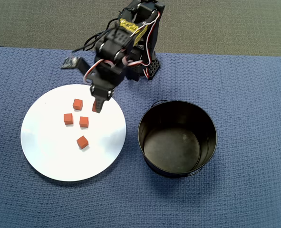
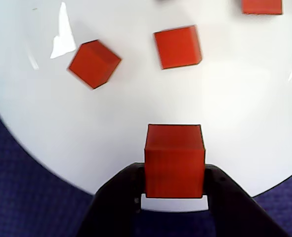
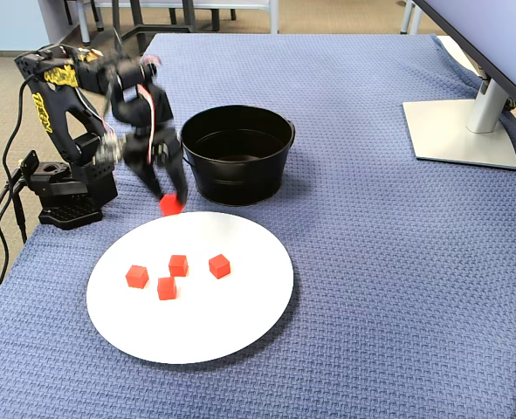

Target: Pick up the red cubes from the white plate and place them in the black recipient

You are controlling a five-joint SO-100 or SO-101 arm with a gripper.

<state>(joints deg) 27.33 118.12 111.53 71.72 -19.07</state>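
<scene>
The black fingers (image 2: 174,197) are clamped on one matte orange-red cube (image 2: 174,159), held above the rim of the glossy round white plate (image 1: 50,156) on the side nearest the pot. Four more red cubes (image 3: 177,264) lie loosely grouped on the plate's flat surface. The black metal pot (image 1: 177,137), cylindrical and shiny inside, stands just beside the plate on the desk's blue woven cloth (image 3: 371,262).

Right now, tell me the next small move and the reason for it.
Probably carry the cube toward the black pot. The pincer is shut on one red cube, and the fixed view shows that cube lifted above the white plate's rim. The pot looks empty, and four cubes remain on the plate.
</scene>
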